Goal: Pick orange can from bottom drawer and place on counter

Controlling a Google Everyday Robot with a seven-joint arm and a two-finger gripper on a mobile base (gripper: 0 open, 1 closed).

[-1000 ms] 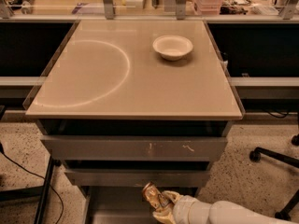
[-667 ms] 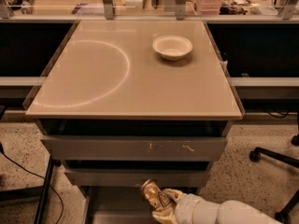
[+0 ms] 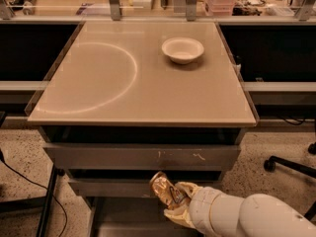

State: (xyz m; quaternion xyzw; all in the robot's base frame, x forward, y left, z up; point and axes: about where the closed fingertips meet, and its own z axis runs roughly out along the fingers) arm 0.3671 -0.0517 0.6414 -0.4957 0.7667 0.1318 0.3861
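The orange can (image 3: 164,189) is a shiny golden-orange can, tilted, held above the open bottom drawer (image 3: 133,223). My gripper (image 3: 173,201) comes in from the lower right on a white arm and is shut on the can, in front of the middle drawer's grey front. The counter (image 3: 123,83) is a beige glossy top with a faint white arc, above the drawers. The lower part of the bottom drawer is out of view.
A white bowl (image 3: 182,49) sits on the counter at the back right. Two grey drawer fronts (image 3: 143,157) with scratches lie above the open drawer. A chair base (image 3: 291,164) stands on the speckled floor at right, cables at left.
The gripper has lifted the can a little higher out of the bottom drawer, up toward the middle drawer's front.
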